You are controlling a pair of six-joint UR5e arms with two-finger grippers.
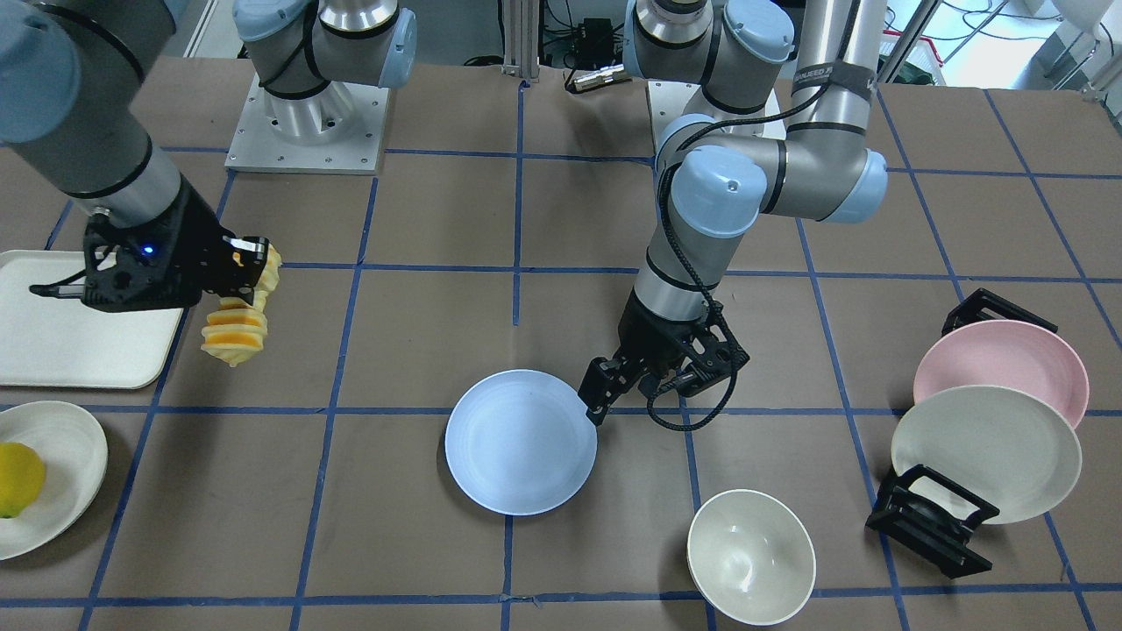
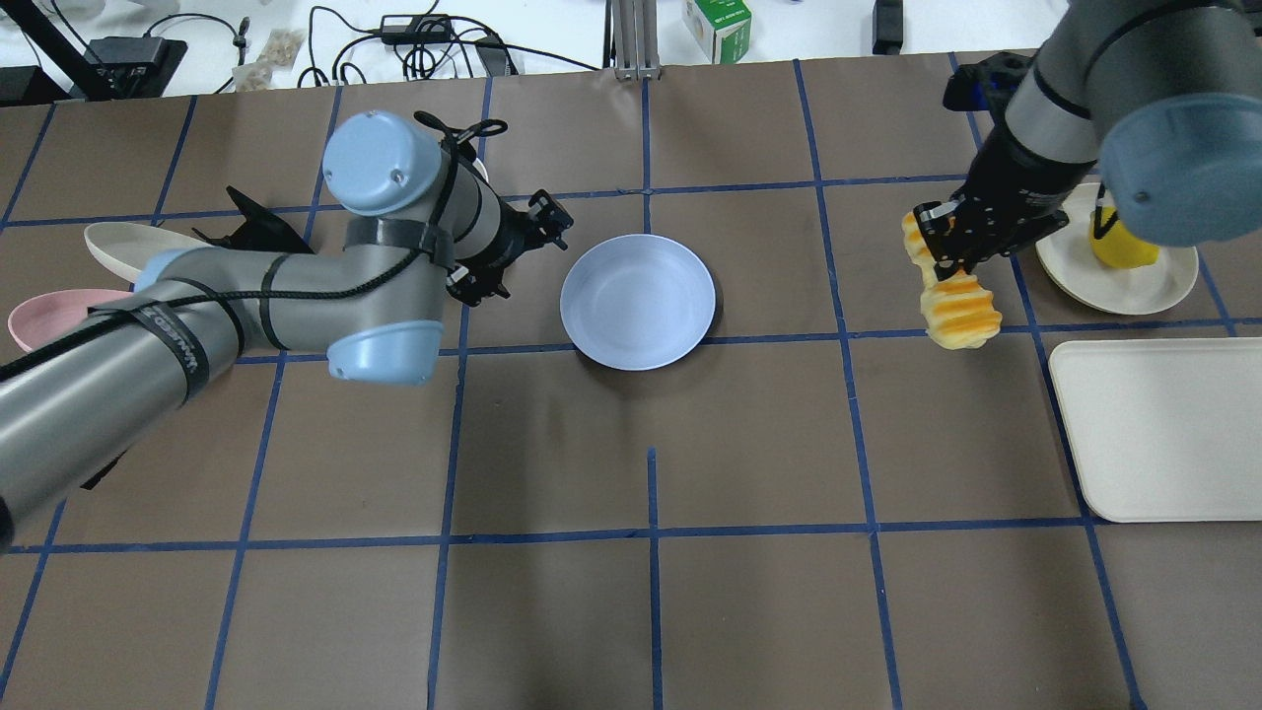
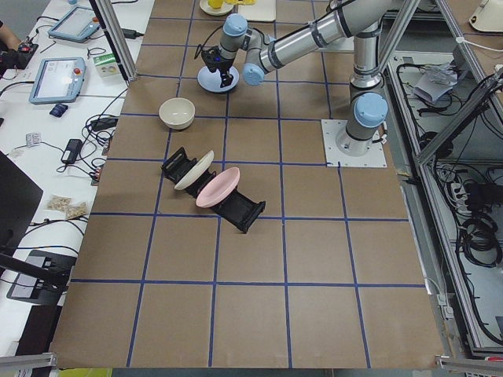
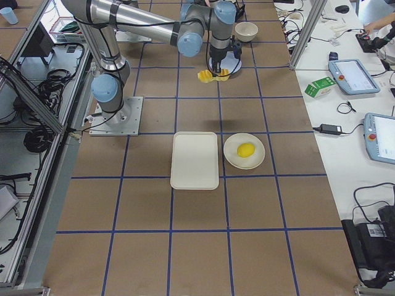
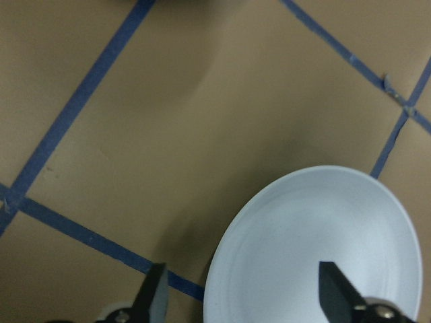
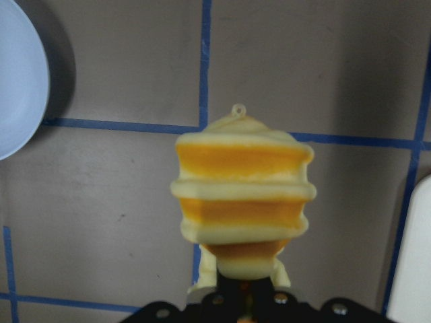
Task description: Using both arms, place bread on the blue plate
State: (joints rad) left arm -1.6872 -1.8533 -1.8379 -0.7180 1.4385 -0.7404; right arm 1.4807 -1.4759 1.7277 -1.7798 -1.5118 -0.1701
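The bread [image 1: 235,329] is a ridged yellow-orange loaf that hangs in the air from my right gripper [image 1: 250,267], which is shut on its middle. It also shows in the overhead view [image 2: 954,306] and fills the right wrist view [image 6: 242,195]. The blue plate [image 1: 521,441] lies flat on the table's middle, well apart from the bread [image 2: 638,301]. My left gripper [image 1: 603,399] is open, well above the plate's edge. In the left wrist view its fingers [image 5: 153,299] stand apart with the plate's rim [image 5: 222,269] between them.
A cream tray [image 1: 70,333] and a cream plate [image 1: 66,491] with a yellow lemon-like fruit [image 1: 17,478] lie on the right arm's side. A cream bowl [image 1: 749,556] sits near the blue plate. A black rack holds a pink plate [image 1: 999,359] and a cream plate [image 1: 986,451].
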